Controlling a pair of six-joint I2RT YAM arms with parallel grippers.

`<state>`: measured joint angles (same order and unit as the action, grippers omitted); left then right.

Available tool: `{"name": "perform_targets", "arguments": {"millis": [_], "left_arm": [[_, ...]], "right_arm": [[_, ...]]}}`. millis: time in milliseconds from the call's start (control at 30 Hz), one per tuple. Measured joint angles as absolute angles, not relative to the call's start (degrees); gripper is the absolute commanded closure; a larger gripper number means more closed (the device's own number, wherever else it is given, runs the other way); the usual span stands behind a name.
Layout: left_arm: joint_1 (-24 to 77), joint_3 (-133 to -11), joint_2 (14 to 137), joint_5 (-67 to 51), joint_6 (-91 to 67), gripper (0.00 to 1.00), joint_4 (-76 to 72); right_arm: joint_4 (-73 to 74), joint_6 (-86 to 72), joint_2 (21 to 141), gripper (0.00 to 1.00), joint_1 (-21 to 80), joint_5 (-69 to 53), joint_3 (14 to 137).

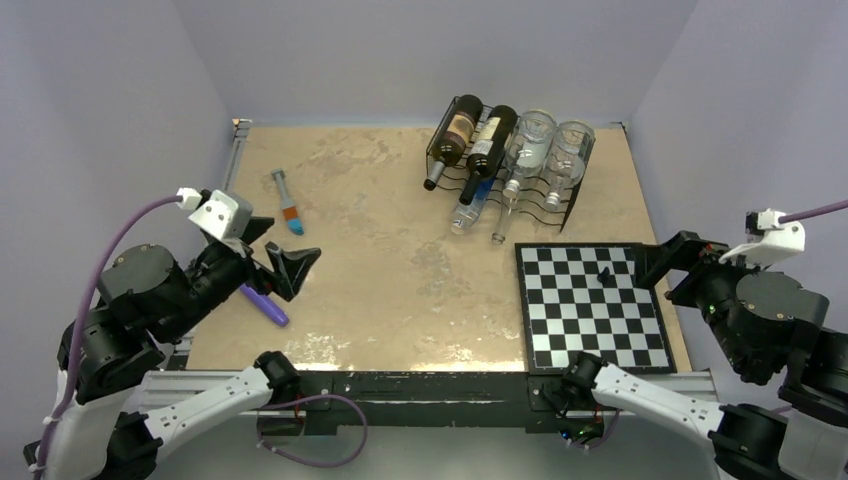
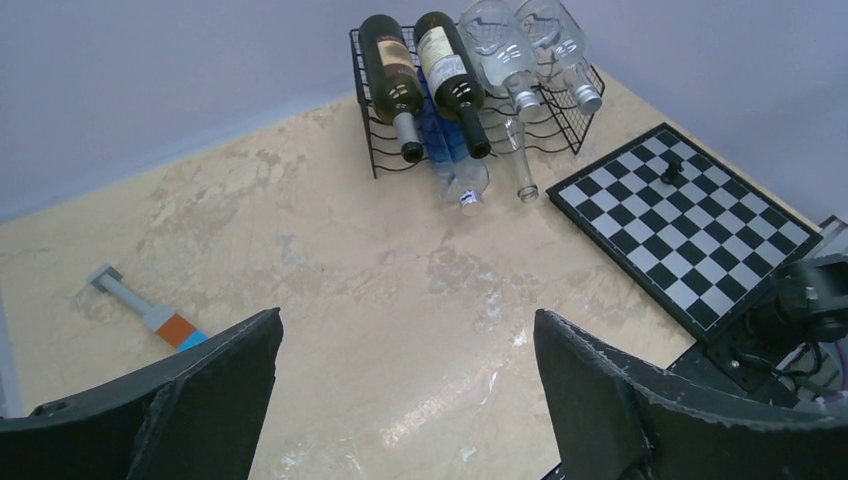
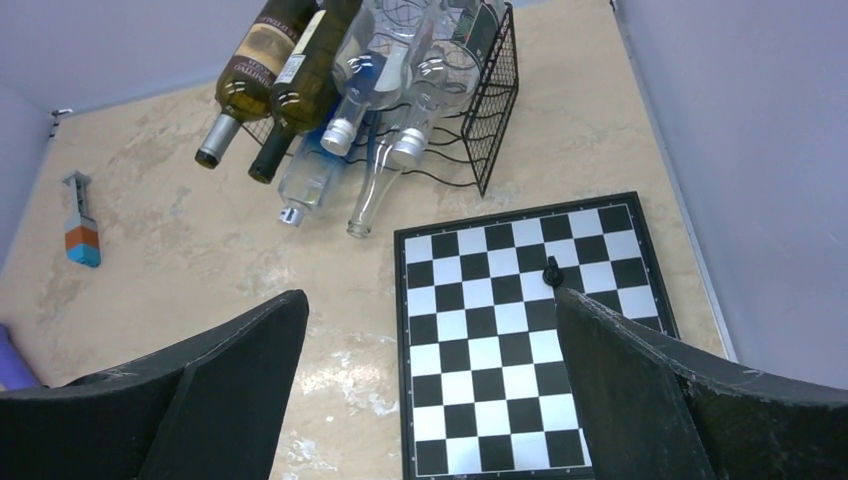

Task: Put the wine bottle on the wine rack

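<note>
The black wire wine rack (image 1: 572, 200) stands at the back of the table, right of centre. Two dark wine bottles (image 1: 457, 135) (image 1: 491, 140) and two clear bottles (image 1: 530, 150) lie on its top row, necks toward me. Two more clear bottles (image 1: 470, 208) lie in the lower row, necks sticking out onto the table. My left gripper (image 1: 290, 243) is open and empty over the left side of the table, far from the rack (image 2: 365, 110). My right gripper (image 1: 655, 270) is open and empty above the chessboard's right edge, with the rack (image 3: 495, 110) ahead.
A black-and-white chessboard (image 1: 590, 305) with one black pawn (image 1: 604, 273) lies at the front right. A grey-handled tool with an orange and blue end (image 1: 288, 205) lies at the left. A purple object (image 1: 265, 305) lies below my left gripper.
</note>
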<state>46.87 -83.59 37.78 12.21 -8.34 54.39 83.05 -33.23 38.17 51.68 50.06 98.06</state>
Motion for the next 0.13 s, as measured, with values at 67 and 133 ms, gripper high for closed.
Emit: {"name": "perform_targets", "arguments": {"millis": [67, 133], "left_arm": [[46.87, -83.79, 37.82, 12.51, -8.01, 0.01, 55.20], [46.87, -83.77, 38.20, 12.49, -7.66, 0.01, 56.03]], "right_arm": [[82.94, -33.19, 37.91, 0.02, 51.68, 50.04, 98.15], [82.83, -33.17, 37.87, 0.02, 51.68, 50.00, 98.15]]}}
